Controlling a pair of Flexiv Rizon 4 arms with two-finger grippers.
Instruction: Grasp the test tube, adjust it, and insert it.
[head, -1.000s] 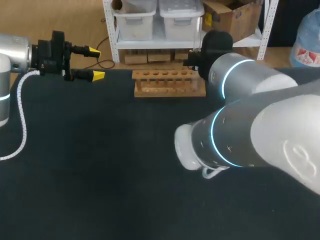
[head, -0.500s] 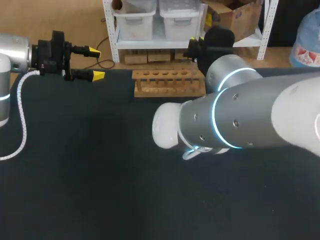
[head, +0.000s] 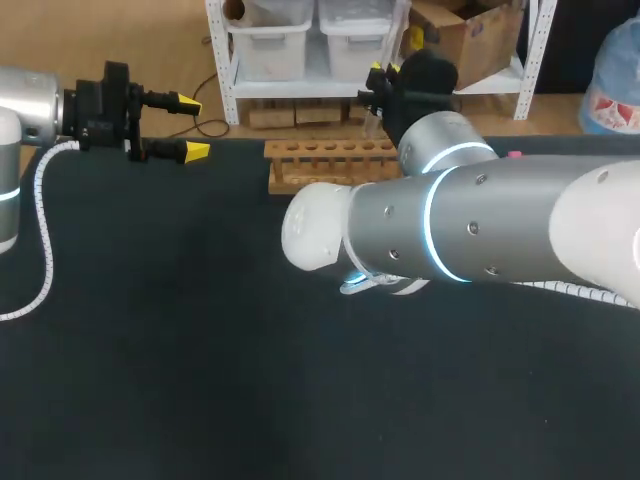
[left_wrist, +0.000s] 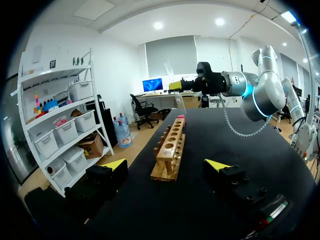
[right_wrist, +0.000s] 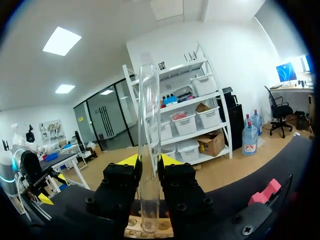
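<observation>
The test tube (right_wrist: 149, 140) is clear, the rack (head: 320, 165) tan wood, the table (head: 180, 350) black.

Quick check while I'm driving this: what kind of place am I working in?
Most likely a robotics lab test bench. On the black table stands a wooden test tube rack, and the right end effector is gripping a clear glass test tube between its yellow-tipped fingers.
</observation>
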